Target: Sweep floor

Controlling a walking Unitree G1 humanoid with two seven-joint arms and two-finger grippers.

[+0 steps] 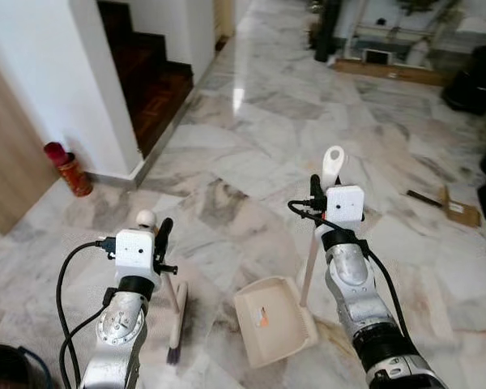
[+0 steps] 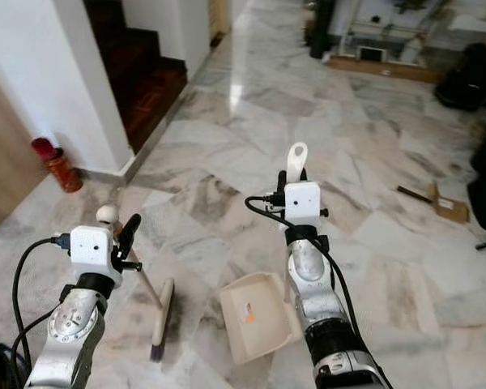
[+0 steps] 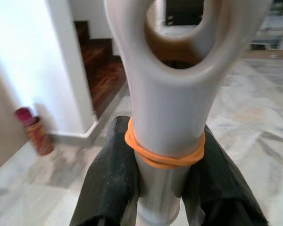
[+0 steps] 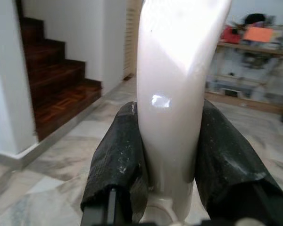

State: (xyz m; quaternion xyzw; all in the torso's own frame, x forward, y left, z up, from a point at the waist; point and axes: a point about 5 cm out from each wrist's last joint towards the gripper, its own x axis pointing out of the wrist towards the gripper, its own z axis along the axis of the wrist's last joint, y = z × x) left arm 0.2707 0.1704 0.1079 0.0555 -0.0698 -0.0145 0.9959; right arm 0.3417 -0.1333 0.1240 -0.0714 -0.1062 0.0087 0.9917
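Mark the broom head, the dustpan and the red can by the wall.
broom head (image 1: 176,324), left eye view, on its pale back.
dustpan (image 1: 269,324), left eye view, on the tray floor.
red can (image 1: 68,168), left eye view, on its body.

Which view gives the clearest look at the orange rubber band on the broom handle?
Left wrist view: the orange rubber band wraps the broom handle just above the left gripper's fingers, close and sharp. In the eye views that spot is too small to make out.

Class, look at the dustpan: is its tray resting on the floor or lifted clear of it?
On the floor. The dustpan tray lies on the marble, its handle rising to the right gripper, whose fingers clamp it.
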